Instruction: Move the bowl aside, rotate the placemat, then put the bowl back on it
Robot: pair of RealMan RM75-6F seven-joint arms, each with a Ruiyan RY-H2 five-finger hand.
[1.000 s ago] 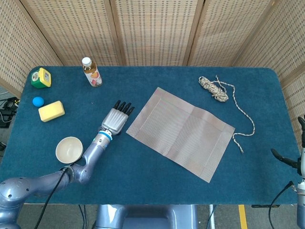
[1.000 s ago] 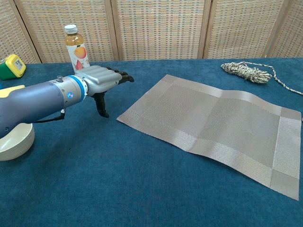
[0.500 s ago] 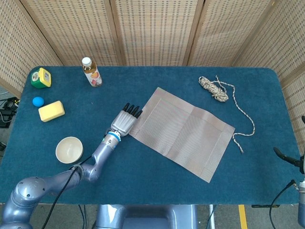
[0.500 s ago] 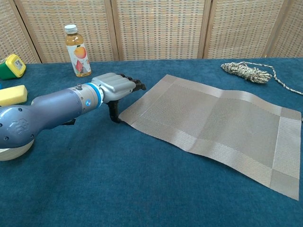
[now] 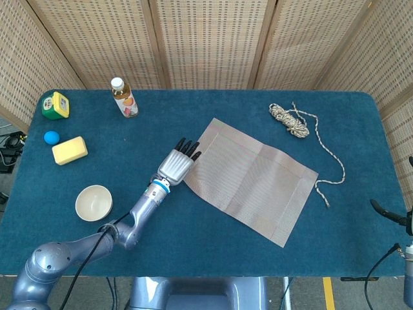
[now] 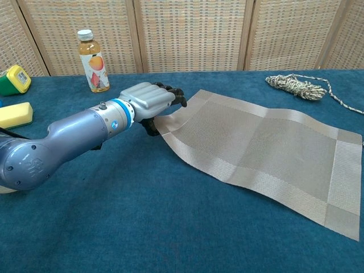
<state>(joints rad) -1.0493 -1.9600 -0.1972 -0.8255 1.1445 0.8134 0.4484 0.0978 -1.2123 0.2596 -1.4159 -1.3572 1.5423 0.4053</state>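
Left hand (image 6: pixel 149 100): gripping the placemat's (image 6: pixel 267 151) near-left corner, lifted off the counter (image 6: pixel 114 216).
Bowl (image 5: pixel 93 203): sits left, well apart.

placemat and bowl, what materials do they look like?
Placemat: looks like woven vinyl or similar synthetic mesh, grey-beige with a slight sheen; fine weave lines and a plainer border band show, and it bends softly where the left hand lifts its corner.
Bowl: cream, smooth, slightly glossy; ceramic or hard plastic, can't tell which.
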